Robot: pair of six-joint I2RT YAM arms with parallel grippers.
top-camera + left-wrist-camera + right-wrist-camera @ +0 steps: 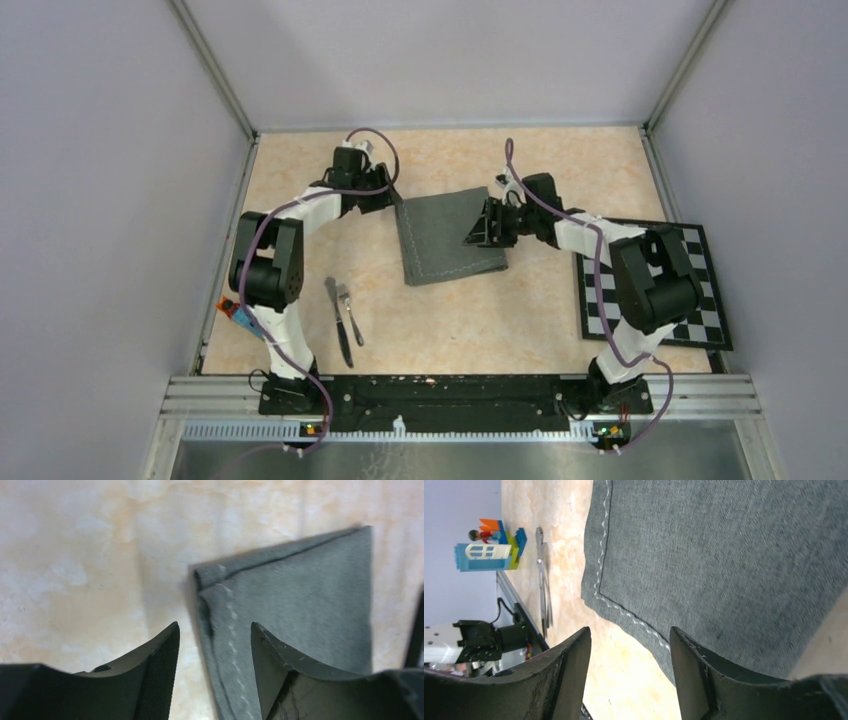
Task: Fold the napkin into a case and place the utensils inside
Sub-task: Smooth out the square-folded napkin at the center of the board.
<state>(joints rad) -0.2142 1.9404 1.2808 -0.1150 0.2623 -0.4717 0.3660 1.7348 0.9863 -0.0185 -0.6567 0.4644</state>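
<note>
The dark grey napkin [450,238] lies flat mid-table as a broad folded rectangle, not a narrow case, with a lighter stitched hem [600,555]. My left gripper [393,200] hangs open over its far left corner [200,575]. The hem runs between the left fingers [160,670] and neither finger pinches it. At the napkin's right edge my right gripper [478,232] stands open, with bare table between its fingers [569,670]. The utensils, a silver knife [337,320] and a shorter fork [350,312], lie side by side at the near left, clear of both grippers.
A black-and-white checkered board [700,300] lies at the right, under the right arm's elbow. A small toy of coloured blocks [232,310] stands at the table's left edge, also seen in the right wrist view [489,550]. Walls close in three sides.
</note>
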